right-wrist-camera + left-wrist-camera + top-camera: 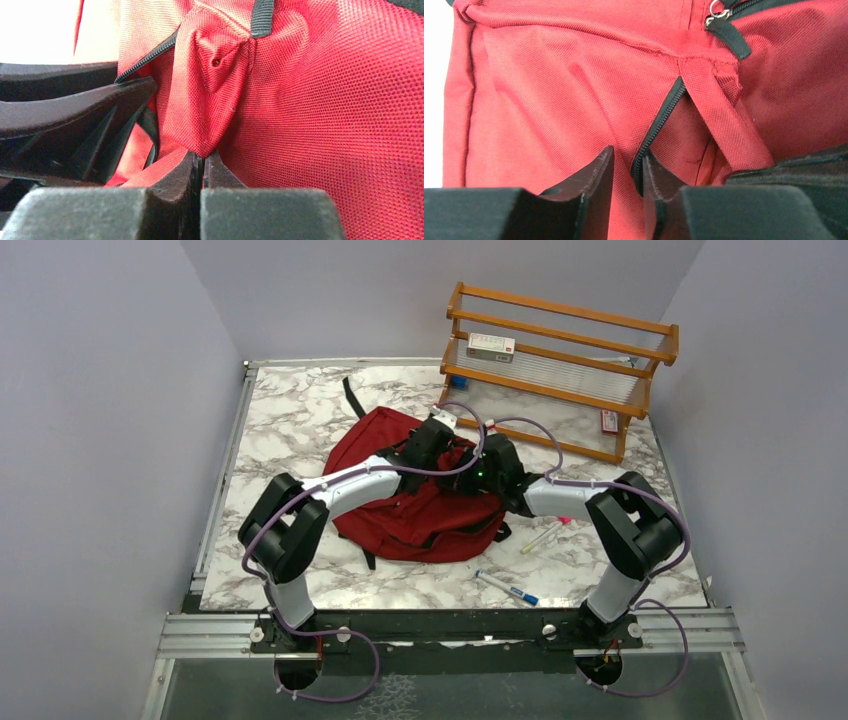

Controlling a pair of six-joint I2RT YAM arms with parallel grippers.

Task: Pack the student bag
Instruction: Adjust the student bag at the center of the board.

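The student bag (420, 515), dark red with black straps, lies in the middle of the marble table. My left gripper (432, 440) is at its upper edge. In the left wrist view the left gripper (629, 162) has its jaws a narrow gap apart, closing on the edge of a black zipper (664, 115). My right gripper (488, 462) is right next to it. In the right wrist view the right gripper (203, 157) is shut on a pointed fold of red fabric (210, 95) beside the zipper end. The bag's inside is hidden.
A wooden rack (560, 370) stands at the back right with a small box (491, 346) on its shelf. Pens (545, 535) lie right of the bag, and a blue-capped marker (507, 588) lies near the front edge. Walls close in the sides.
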